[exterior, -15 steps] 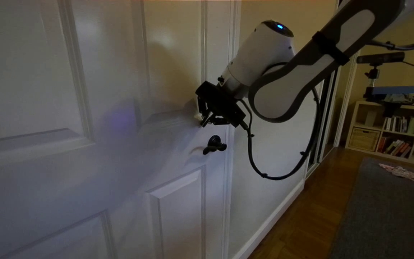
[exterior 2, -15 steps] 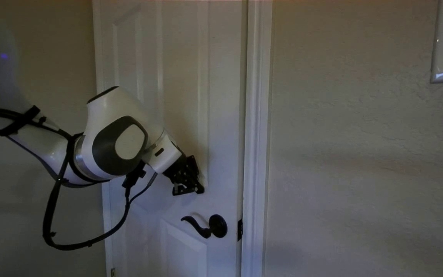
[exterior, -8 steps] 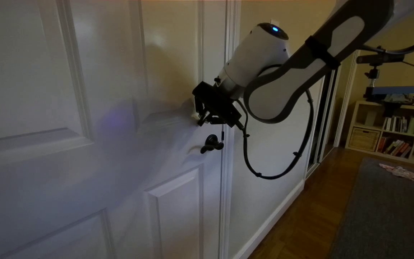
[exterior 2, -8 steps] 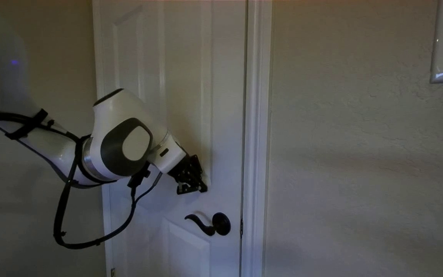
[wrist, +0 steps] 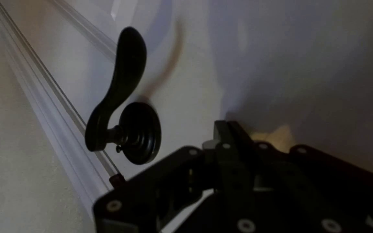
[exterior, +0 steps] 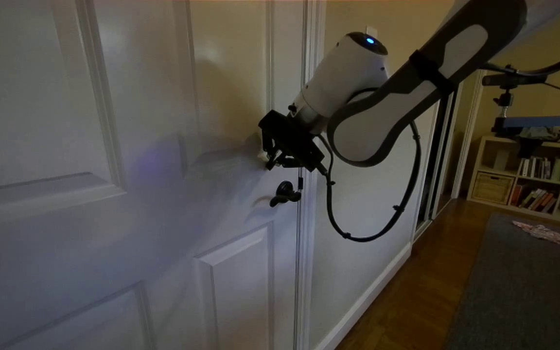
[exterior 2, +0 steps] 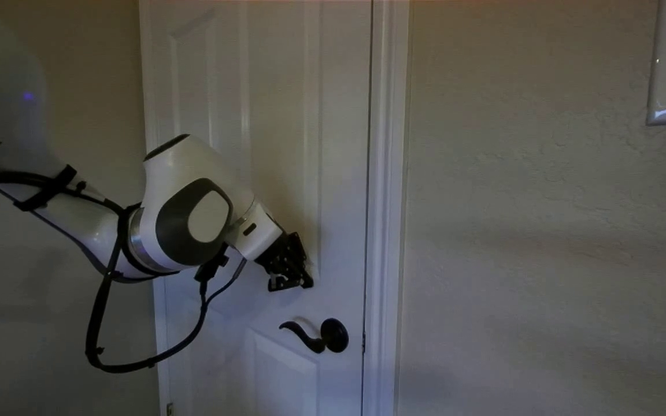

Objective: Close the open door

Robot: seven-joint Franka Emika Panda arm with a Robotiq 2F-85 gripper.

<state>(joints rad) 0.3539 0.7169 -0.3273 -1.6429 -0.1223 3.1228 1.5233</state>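
Note:
The large white panelled door (exterior: 163, 228) stands nearly flush with its frame. In an exterior view the door (exterior 2: 339, 231) has only a thin dark line along its edge beside the frame. Its black lever handle (exterior 2: 333, 335) sits near that edge and also shows in the wrist view (wrist: 141, 132). My gripper (exterior 2: 309, 284) is at the door face, above the handle. In the wrist view the gripper's (wrist: 227, 123) two fingertips are together with nothing seen between them, and they seem to touch the door. Exact contact is dark and hard to see.
The white door frame (exterior 2: 388, 231) runs beside the door edge, with a wall beyond it. A cable loop (exterior: 372, 239) hangs below the arm. A shelf (exterior: 533, 175) with books and a dark rug (exterior: 518, 282) with a cloth (exterior: 540, 232) lie further off.
The door has swung toward its frame and the dark gap at its edge has narrowed to a thin line. The arm has moved along with it, the gripper staying against the door.

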